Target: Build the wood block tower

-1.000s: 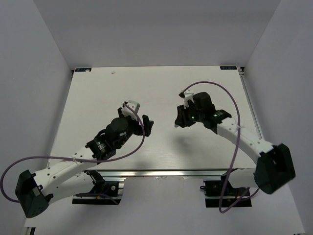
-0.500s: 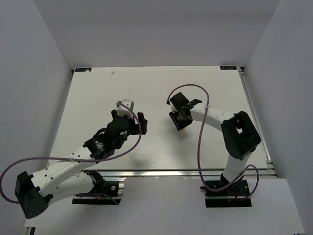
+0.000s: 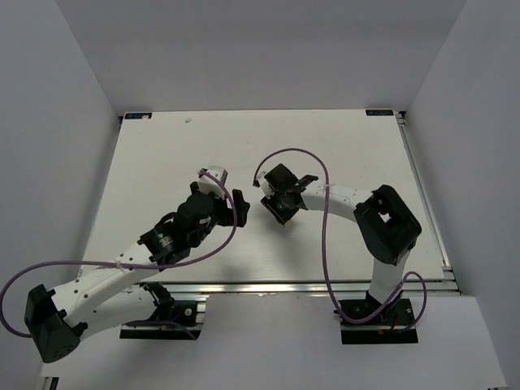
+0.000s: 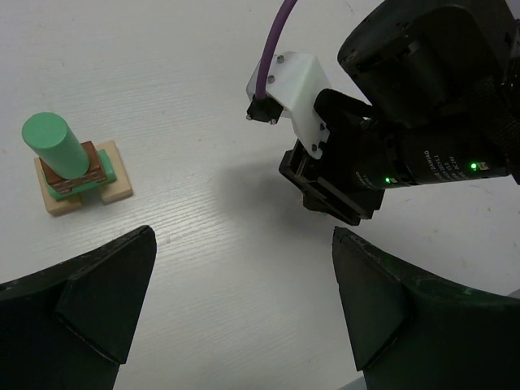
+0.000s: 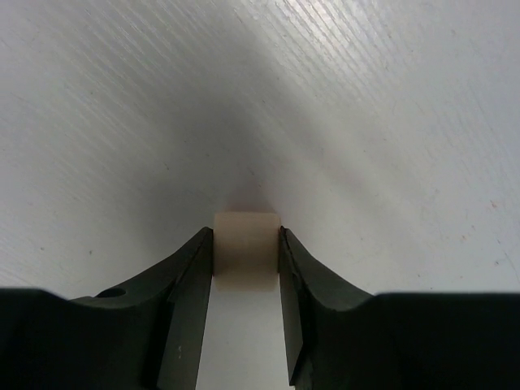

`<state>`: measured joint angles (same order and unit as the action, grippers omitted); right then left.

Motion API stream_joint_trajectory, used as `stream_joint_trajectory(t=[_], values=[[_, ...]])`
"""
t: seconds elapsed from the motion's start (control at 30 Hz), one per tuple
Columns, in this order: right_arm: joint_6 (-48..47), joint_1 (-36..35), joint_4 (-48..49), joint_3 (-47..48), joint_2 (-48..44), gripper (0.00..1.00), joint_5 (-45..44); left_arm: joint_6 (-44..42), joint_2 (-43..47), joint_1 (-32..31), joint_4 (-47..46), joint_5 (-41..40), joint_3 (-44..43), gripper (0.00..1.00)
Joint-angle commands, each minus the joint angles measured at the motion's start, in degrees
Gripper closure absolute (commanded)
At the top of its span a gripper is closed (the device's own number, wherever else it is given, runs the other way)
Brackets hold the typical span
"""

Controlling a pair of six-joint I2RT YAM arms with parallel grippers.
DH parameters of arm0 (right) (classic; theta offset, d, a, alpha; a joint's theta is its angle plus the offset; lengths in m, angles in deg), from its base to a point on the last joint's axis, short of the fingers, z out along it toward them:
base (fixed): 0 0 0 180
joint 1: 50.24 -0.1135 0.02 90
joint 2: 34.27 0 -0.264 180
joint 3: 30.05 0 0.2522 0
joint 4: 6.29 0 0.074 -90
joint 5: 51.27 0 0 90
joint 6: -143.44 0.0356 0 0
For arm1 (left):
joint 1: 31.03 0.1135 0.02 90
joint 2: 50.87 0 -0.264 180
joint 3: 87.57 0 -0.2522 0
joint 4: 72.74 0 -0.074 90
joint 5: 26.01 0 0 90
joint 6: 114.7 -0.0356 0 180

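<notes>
The wood block tower (image 4: pixel 73 166) stands on the white table at the left of the left wrist view. It has light tan blocks at its base, then a mint-green piece, a dark brown cube and a mint-green oblong upright on top. I cannot make it out in the top view. My right gripper (image 5: pixel 246 244) is shut on a small light tan block (image 5: pixel 246 248), held low over the table. It also shows in the top view (image 3: pixel 279 213) and in the left wrist view (image 4: pixel 329 191), right of the tower. My left gripper (image 4: pixel 244 301) is open and empty, near the right gripper in the top view (image 3: pixel 236 203).
The white table (image 3: pixel 162 154) has grey walls on three sides. A metal rail (image 3: pixel 268 286) runs along its near edge. The right arm's purple cable (image 3: pixel 325 236) loops over the table's middle right.
The right arm has folded and swung left, carrying the tan block towards the table's middle and the left gripper. The left gripper shifted slightly.
</notes>
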<state>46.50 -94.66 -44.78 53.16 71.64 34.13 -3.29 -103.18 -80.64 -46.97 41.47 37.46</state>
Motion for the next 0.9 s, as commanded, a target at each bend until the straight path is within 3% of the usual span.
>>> stream_joint_trajectory(t=[0.0,0.17,0.27,0.3,0.33,0.6,0.73,0.87], values=[[-1.4,0.1,4.2,-2.6,-1.8,0.70,2.2,-1.4,-0.7,0.3,-0.6,2.0,-2.0,0.02],[-1.2,0.0,6.0,-3.4,-2.5,0.64,3.5,-2.8,-3.3,0.3,-0.2,4.1,-3.3,0.02],[-1.7,0.1,8.2,-5.1,-4.3,0.39,4.1,-4.1,-4.4,0.3,-0.6,5.8,-3.5,0.02],[-2.0,0.0,9.3,-6.0,-4.8,0.14,6.0,-5.2,-5.0,0.2,-1.5,6.8,-3.5,0.02],[-2.3,0.1,9.7,-6.3,-6.0,0.10,6.6,-5.8,-5.3,0.3,-1.9,8.7,-3.5,0.02],[-0.2,3.3,13.6,-10.6,-14.6,0.11,12.3,-16.1,-11.2,0.3,-4.5,22.0,-8.2,0.02],[7.8,10.4,14.6,-13.1,-20.0,0.11,15.5,-23.5,-17.4,0.3,-5.4,30.2,-13.5,0.02],[16.2,26.3,14.3,-16.9,-26.2,0.12,23.0,-39.5,-25.8,0.3,3.0,44.5,-22.7,0.02]])
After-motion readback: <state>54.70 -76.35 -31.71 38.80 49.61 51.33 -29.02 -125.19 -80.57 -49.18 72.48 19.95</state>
